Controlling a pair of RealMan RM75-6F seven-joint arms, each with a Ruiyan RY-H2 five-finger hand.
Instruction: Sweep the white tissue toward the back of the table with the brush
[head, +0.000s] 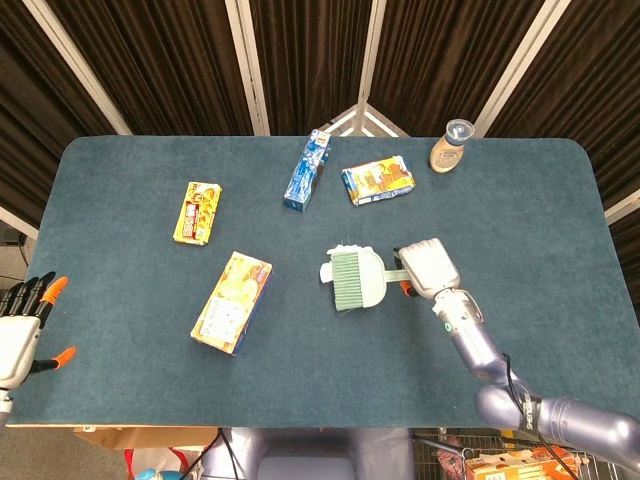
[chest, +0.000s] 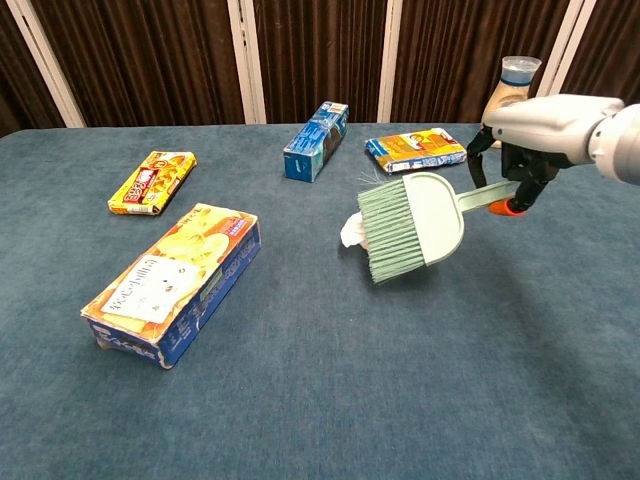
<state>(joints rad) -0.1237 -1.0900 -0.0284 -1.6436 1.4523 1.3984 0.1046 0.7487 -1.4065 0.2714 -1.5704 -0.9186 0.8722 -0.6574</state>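
My right hand (head: 430, 268) (chest: 535, 135) grips the handle of a pale green brush (head: 355, 279) (chest: 410, 222), held up off the table with its bristles pointing left. The brush head hangs over the white tissue (head: 327, 271) (chest: 351, 229) and hides most of it; only the tissue's left edge shows. My left hand (head: 20, 325) hovers off the table's front left corner in the head view, fingers apart and holding nothing.
A large yellow box (head: 232, 302) lies front left on the blue table (head: 540, 230). A small yellow box (head: 197, 212) sits further back left. At the back are a blue box (head: 307, 170), a colourful box (head: 378, 181) and a bottle (head: 450, 146).
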